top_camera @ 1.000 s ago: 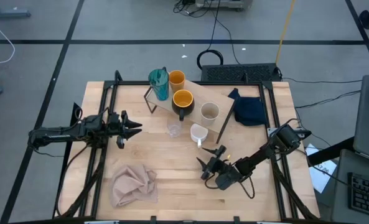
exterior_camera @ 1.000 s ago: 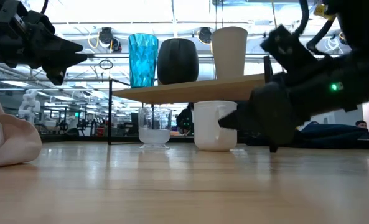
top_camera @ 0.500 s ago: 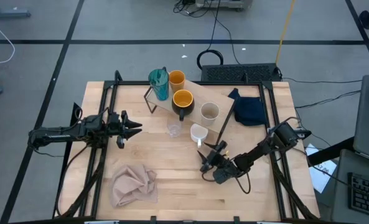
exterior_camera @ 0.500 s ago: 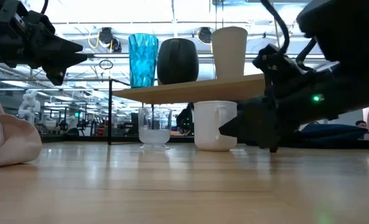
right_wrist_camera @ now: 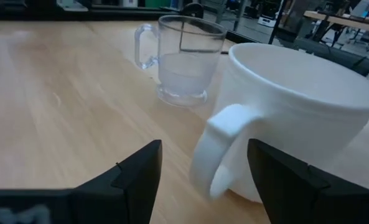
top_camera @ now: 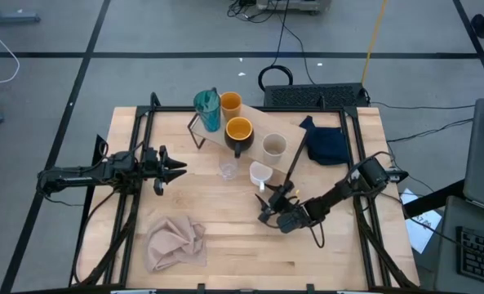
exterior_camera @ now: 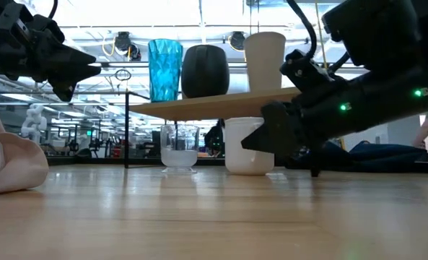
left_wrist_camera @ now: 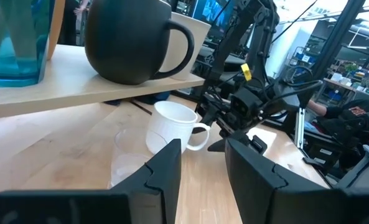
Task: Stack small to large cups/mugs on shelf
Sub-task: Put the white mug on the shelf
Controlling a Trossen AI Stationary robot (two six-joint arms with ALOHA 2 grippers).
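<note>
The shelf (top_camera: pixel 254 122) carries the teal tumbler (top_camera: pixel 208 110), orange cup (top_camera: pixel 231 104), black mug (top_camera: pixel 239 133) and beige cup (top_camera: pixel 275 147). The white mug (top_camera: pixel 260 174) and clear glass (top_camera: pixel 228 169) stand upright on the table beside the shelf's near edge. My right gripper (top_camera: pixel 268 202) is open and low over the table, just near of the white mug. In its wrist view the mug's handle (right_wrist_camera: pixel 218 149) lies ahead between the fingers, untouched. My left gripper (top_camera: pixel 176 168) is open and waits above the table's left part, pointing toward the glass (left_wrist_camera: pixel 131 165).
A pink cloth (top_camera: pixel 176 241) lies crumpled at the near left of the table. A navy cloth (top_camera: pixel 326 143) lies at the far right beside the shelf. The shelf's black wire legs (exterior_camera: pixel 127 130) stand close to the glass (exterior_camera: pixel 179 148) and the white mug (exterior_camera: pixel 242 148).
My right gripper has moved low over the table toward the far edge and a little left, closing in on the white mug's handle side. Its fingers have stayed open. The mug, the glass and my left arm have kept still.
</note>
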